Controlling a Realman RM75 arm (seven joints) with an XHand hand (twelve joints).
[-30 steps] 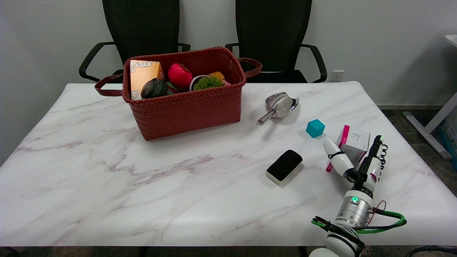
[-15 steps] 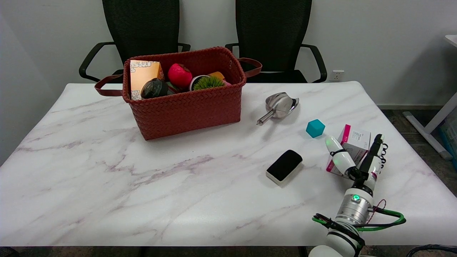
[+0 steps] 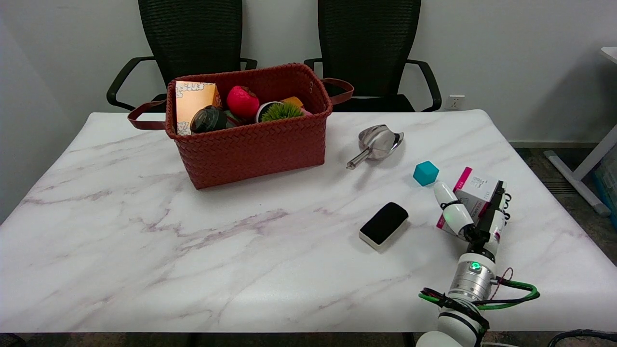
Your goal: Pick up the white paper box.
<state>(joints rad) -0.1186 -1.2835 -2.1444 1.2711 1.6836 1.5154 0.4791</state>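
R hand point(image 3: 475, 212) is open around the white paper box point(image 3: 475, 193), thumb on its left face, fingers point(image 3: 496, 209) on its right. Box sits betw. them, tilted, pink edge up-left, long axis running away from wrist. Landmark: teal cube point(image 3: 425, 173); box is just right of it & nearer the camera. Next move, I'd judge: close the grip.

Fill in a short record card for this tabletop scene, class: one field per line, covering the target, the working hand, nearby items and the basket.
target: white paper box with pink edge, at the table's right side
right hand: fingers on both sides of the box, not yet gripping it
nearest neighbour: teal cube, left of the box, apart from it
other loose items: black eraser; metal scoop
basket: red woven, holding several things
surface: marble table
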